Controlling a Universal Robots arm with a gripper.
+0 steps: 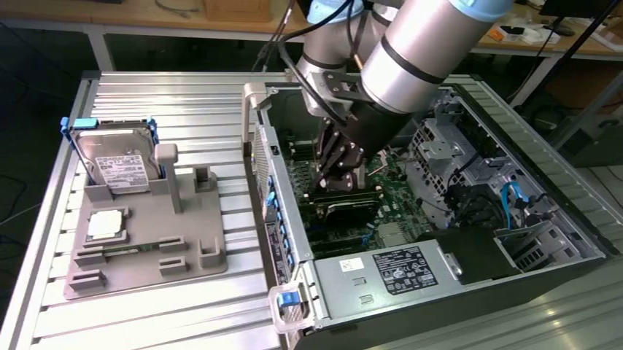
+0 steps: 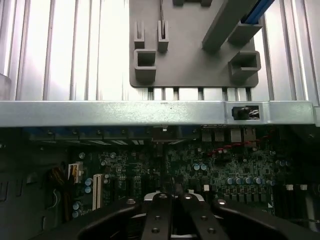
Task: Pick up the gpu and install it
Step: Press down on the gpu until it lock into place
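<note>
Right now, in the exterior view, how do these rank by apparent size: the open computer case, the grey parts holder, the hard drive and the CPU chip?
Largest to smallest:
1. computer case
2. grey parts holder
3. hard drive
4. CPU chip
No two look alike; the gaps are plain.

Holder (image 1: 146, 255) sits at the exterior view's left of the computer case (image 1: 277, 191). Hard drive (image 1: 115, 164) stands behind chip (image 1: 105, 226) on it. Graphics card (image 1: 341, 206) is inside the case.

The 1 arm (image 1: 419, 65) is reaching steeply downward from the exterior view's upper right, its wrist bending so that the black hand (image 1: 341, 175) is pointing down, with its 2 fingers (image 2: 159, 216) pressing closed together.
</note>
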